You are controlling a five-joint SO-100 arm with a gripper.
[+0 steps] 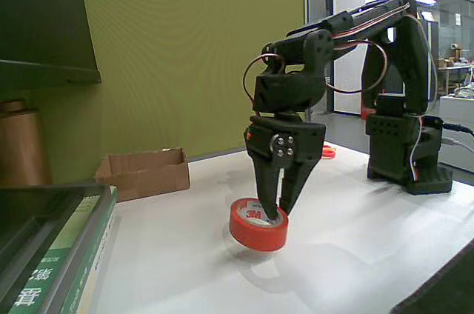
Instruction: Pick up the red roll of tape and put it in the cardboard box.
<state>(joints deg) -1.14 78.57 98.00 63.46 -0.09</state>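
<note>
The black gripper points straight down over the red roll of tape, and its two fingers come close together at the tips. The tips go into the white core of the roll, at the right side of the hole, where the print "3M" is seen. From the fixed view I cannot tell just how the fingers hold the roll, but the grip is closed on it.

The red roll of tape hangs slightly tilted just above the white worktop, and a soft shadow is under it. It does not rest on the surface, but a small gap is all there is between them.

Behind the roll and to the right of it, the black arm bends back to its base, which stands on the worktop. Thin wires loop around the wrist.

To the left of the roll and farther back, near the green wall, stands the cardboard box, low and open at the top, well apart from the roll. Left of the box a tall brown cylinder is partly seen. In front of the box, at the left edge, books lie in a stack.
</note>
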